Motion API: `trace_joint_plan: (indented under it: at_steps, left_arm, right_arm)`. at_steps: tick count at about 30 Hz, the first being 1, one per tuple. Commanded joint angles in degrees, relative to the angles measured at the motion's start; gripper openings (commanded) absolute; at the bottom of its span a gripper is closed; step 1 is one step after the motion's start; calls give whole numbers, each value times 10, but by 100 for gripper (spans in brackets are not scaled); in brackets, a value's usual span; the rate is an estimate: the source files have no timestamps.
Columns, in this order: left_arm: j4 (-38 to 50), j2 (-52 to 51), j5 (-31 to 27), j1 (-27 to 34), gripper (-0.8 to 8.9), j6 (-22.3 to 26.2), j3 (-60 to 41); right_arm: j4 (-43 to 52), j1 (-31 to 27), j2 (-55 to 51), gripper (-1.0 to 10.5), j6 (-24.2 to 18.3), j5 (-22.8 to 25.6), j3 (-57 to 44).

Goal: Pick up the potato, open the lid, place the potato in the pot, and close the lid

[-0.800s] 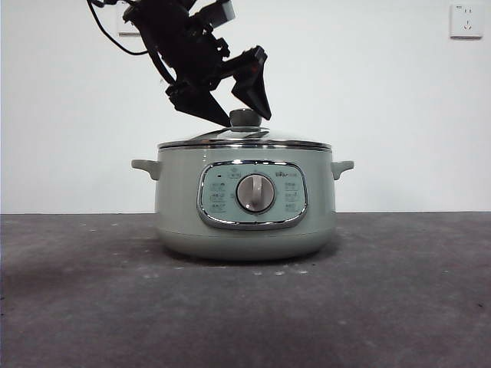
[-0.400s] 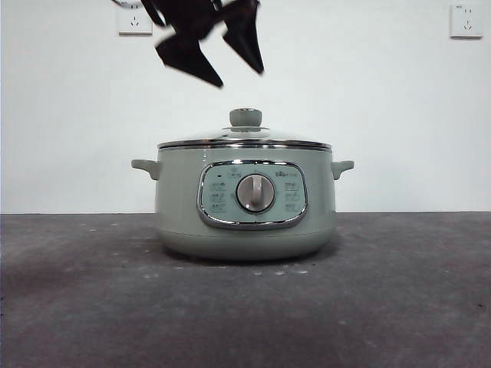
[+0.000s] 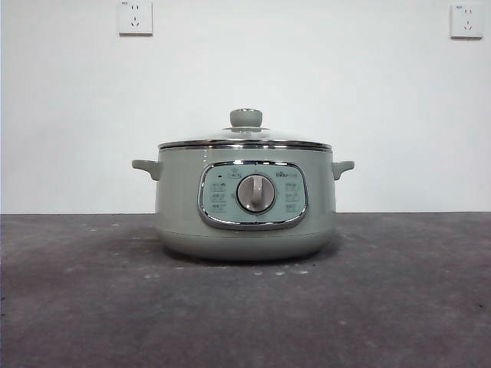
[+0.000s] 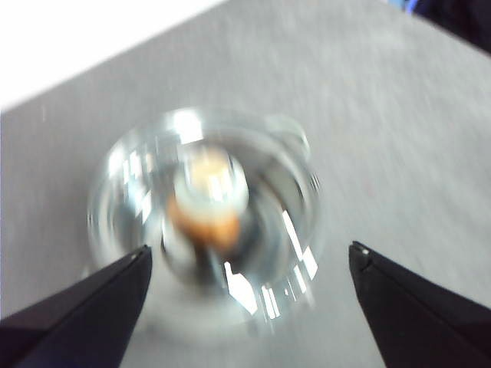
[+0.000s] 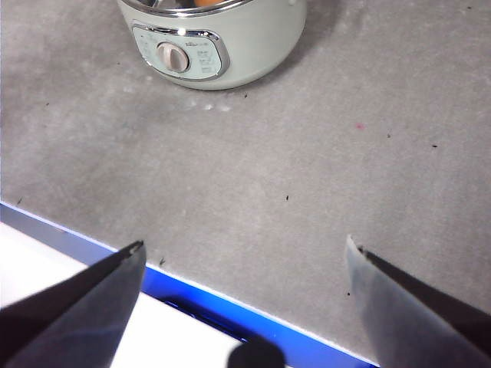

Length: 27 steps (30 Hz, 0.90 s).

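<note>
You are looking level across a dark grey table (image 3: 92,307) at the pot (image 3: 184,215), which stands at its middle, upright, with its control panel (image 3: 219,195) facing you and the silver dial (image 3: 256,193) in the centre of that panel. A small handle (image 3: 144,166) sticks out on the left and another handle (image 3: 342,167) on the right. The lid (image 3: 222,140) sits closed and level on the rim, its green knob (image 3: 245,118) on top. Behind is a white wall with one socket (image 3: 135,17) at upper left and a second socket (image 3: 466,21) at upper right.
</note>
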Motion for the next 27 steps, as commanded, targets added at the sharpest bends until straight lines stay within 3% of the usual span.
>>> trace_joint_plan:
  at_steps: [1,6,15,17,22,23,27]
  left_arm:
    - [-72,-25,0,2,437,0,-2]
    - [-145,-67,0,2,437,1,-2]
    - [-149,-86,0,2,433,0,-2]
    - [-149,-85,0,2,356,0,-2]
    - [-149,-85,0,2,11,0,-2]
    - [-149,-85,0,2,-18,0,-2]
    - [-149,-85,0,2,-8,-4,-2]
  right_arm:
    - [12,0,-2,438,-4,2,-5]
    - [18,0,-2,438,-4,2,-5]
    - [10,0,-2,436,-4,2,-5]
    - [10,0,-2,406,-3,2,-5]
    - [11,0,-2,46,-4,2,-5]
    - [11,0,-2,-9,-4,2,-5]
    - [10,0,-2,-11,-4,3,-5]
